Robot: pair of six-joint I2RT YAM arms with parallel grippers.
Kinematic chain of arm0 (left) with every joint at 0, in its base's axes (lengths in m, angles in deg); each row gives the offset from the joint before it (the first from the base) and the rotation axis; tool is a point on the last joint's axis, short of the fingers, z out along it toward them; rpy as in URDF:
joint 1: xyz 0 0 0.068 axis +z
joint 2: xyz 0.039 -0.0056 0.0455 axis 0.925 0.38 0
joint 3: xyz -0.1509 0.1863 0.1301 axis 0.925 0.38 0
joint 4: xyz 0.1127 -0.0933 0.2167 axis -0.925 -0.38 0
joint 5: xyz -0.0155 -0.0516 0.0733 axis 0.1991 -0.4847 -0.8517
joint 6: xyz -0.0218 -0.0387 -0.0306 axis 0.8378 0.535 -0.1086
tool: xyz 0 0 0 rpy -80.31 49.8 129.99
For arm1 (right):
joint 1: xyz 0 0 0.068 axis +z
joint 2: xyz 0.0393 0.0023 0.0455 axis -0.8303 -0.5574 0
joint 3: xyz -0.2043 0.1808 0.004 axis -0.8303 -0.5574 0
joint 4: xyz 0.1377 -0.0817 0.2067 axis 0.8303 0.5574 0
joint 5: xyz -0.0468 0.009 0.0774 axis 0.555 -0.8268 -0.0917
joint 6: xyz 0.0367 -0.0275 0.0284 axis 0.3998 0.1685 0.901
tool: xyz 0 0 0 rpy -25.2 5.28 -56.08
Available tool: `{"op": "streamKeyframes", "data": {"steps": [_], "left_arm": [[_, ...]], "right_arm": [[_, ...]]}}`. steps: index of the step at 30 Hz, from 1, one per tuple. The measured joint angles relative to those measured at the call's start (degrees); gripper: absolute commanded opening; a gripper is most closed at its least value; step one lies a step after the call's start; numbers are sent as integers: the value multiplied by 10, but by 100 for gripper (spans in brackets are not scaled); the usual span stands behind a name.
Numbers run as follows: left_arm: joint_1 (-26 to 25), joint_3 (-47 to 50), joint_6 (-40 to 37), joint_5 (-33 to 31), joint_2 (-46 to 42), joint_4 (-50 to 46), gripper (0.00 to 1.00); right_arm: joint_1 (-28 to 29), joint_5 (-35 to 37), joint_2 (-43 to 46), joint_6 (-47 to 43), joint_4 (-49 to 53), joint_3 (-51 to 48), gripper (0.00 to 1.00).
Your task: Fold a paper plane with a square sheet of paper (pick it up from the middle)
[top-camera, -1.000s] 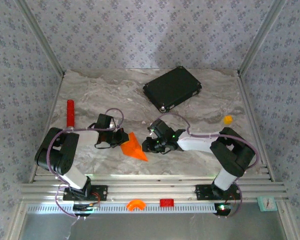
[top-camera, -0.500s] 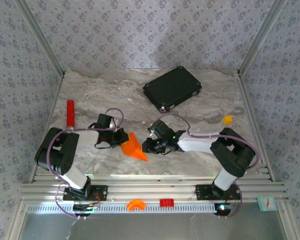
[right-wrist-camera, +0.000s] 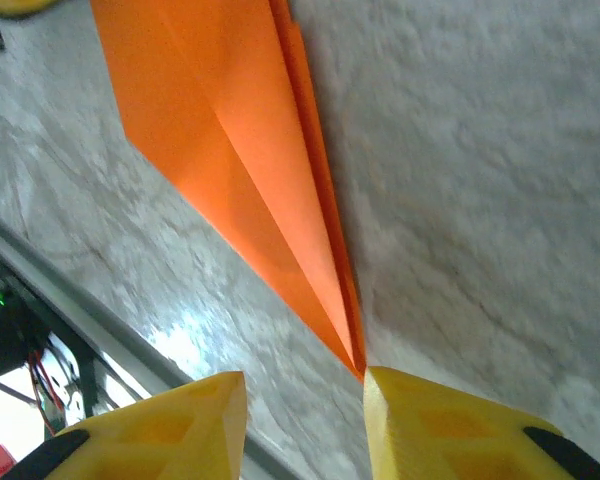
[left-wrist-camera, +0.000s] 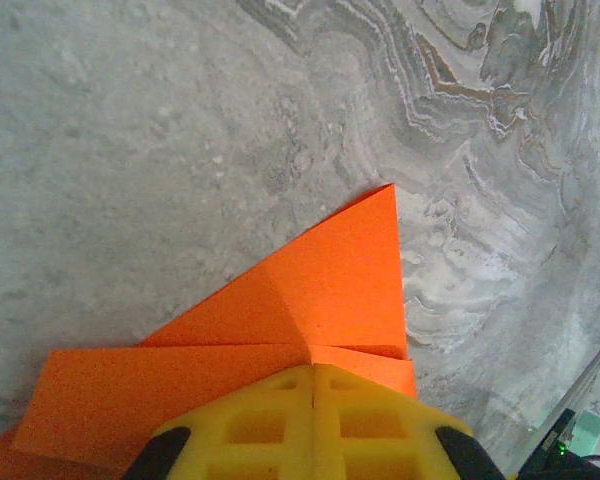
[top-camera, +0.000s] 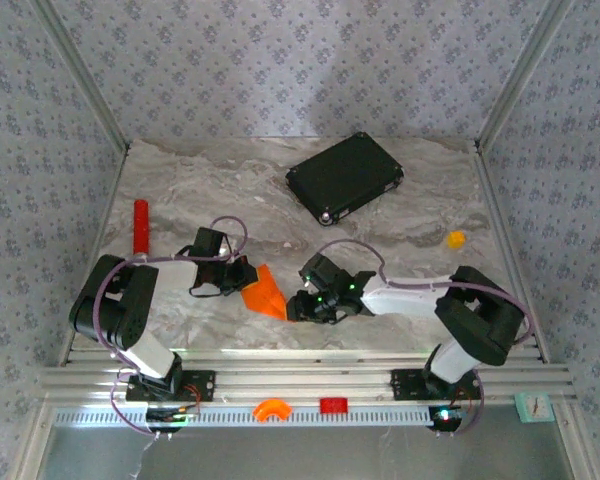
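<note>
The plane (top-camera: 266, 293) lies flat on the bench (top-camera: 180, 180) near its front edge, a little left of the middle. Its wide end points toward the left edge and its sharp tip toward the front right.

The left gripper (left-wrist-camera: 313, 378) has its jaws together and its tips on the wide end, where the folded layers meet. I cannot tell whether any paper is pinched between them. The right gripper (right-wrist-camera: 305, 425) sits low at the other end with its jaws apart. The tip of the plane points into the gap, just beside the inner edge of one finger (right-wrist-camera: 450, 430), and nothing is clamped.

A black case (top-camera: 344, 177) lies toward the back edge, right of the middle, well apart from the plane. A red cylinder (top-camera: 140, 226) lies by the left edge, behind the left arm. A small yellow lump (top-camera: 456, 239) sits near the right edge. Bare marble surrounds the plane on the sides the grippers do not occupy.
</note>
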Motion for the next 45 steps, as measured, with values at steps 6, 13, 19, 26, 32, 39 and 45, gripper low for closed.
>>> {"op": "streamKeyframes", "data": {"steps": [6, 13, 19, 26, 32, 39, 45], "left_arm": [[0, 0, 0, 0, 0, 0, 0], [0, 0, 0, 0, 0, 0, 0], [0, -1, 0, 0, 0, -2, 0], [-2, -3, 0, 0, 1, -5, 0], [-4, -6, 0, -1, 2, -7, 0], [-4, -8, 0, -3, 2, -10, 0], [-4, -8, 0, -3, 2, -10, 0]], "right_arm": [[0, -10, 13, 20, -3, -28, 41], [2, -31, -17, 34, -42, -28, 37], [1, -34, -19, 42, -62, -27, 37], [-7, -34, -19, 44, -96, -27, 37], [-24, -40, -19, 47, -141, -27, 37], [-28, -50, -21, 48, -166, -27, 36], [-25, -28, -20, 44, -54, -9, 37]]}}
